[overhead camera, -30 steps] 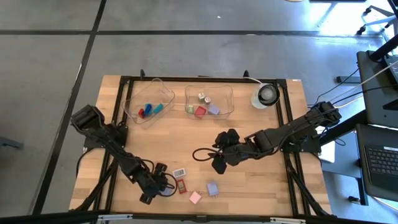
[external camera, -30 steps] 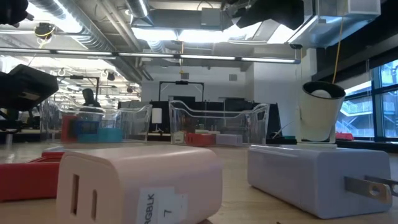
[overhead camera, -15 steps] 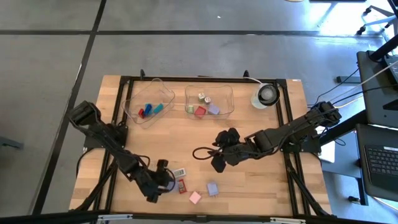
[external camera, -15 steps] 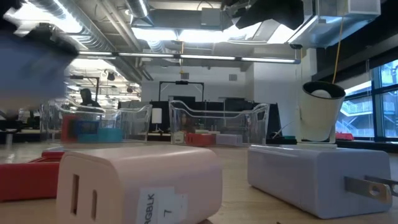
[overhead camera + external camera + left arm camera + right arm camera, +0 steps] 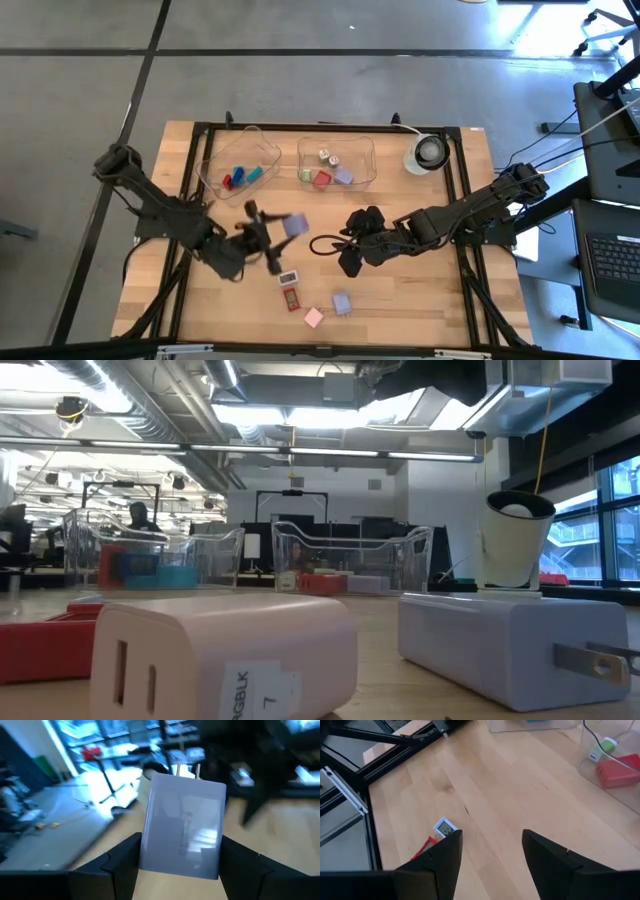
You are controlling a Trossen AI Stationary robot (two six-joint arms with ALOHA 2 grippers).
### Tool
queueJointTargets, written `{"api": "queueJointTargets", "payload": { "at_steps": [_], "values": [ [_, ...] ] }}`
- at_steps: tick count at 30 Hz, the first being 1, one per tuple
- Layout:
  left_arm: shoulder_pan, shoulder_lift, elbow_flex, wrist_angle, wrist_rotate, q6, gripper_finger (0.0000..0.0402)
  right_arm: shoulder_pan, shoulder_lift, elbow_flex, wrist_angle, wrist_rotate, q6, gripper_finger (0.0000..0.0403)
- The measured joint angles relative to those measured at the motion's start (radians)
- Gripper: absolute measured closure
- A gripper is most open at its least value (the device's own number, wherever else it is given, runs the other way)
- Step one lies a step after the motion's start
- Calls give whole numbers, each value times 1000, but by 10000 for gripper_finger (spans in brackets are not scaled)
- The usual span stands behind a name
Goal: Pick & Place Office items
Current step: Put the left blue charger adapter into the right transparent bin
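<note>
My left gripper (image 5: 283, 233) is up over the table's middle left, shut on a lavender-blue plug block (image 5: 182, 825) whose two metal prongs (image 5: 187, 769) point away from me. On the table near the front edge lie a white block (image 5: 288, 277), a red block (image 5: 292, 298), a pink block (image 5: 314, 318) and another lavender block (image 5: 342, 303), each flat on the wood. My right gripper (image 5: 352, 247) hangs open over the table's middle with nothing between its fingers (image 5: 445, 860). My left gripper pinches the lavender-blue block by its two narrow sides (image 5: 146, 851) between its two fingers (image 5: 120, 865), at the end away from the prongs. The fingers come nearly level from the table's left. The block is lifted clear of the table, prongs pointing outward.
Two clear trays (image 5: 217, 173) (image 5: 366, 163) stand at the far side with several small blocks inside. A round white object (image 5: 428, 152) sits at the far right. A black cable loop (image 5: 322, 245) lies beside my right gripper. Bare wood lies between the trays and the front blocks.
My left gripper has risen from the table near the front edge and gone toward the far edge and middle, tipping from pointing down to nearly level. It has carried the lavender-blue block up, clear of the table. It has left the low view.
</note>
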Motion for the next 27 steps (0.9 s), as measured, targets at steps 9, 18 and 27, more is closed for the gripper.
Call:
{"api": "queueJointTargets", "payload": {
  "at_steps": [9,18,27],
  "values": [
    [174,-57,33,240,159,271,179,-25,0,0,0,34,-1,195],
    [293,-57,34,306,242,367,179,-77,0,0,0,33,-9,195],
    [394,-68,34,366,244,562,179,-174,0,0,0,33,-87,195]
  ]
}}
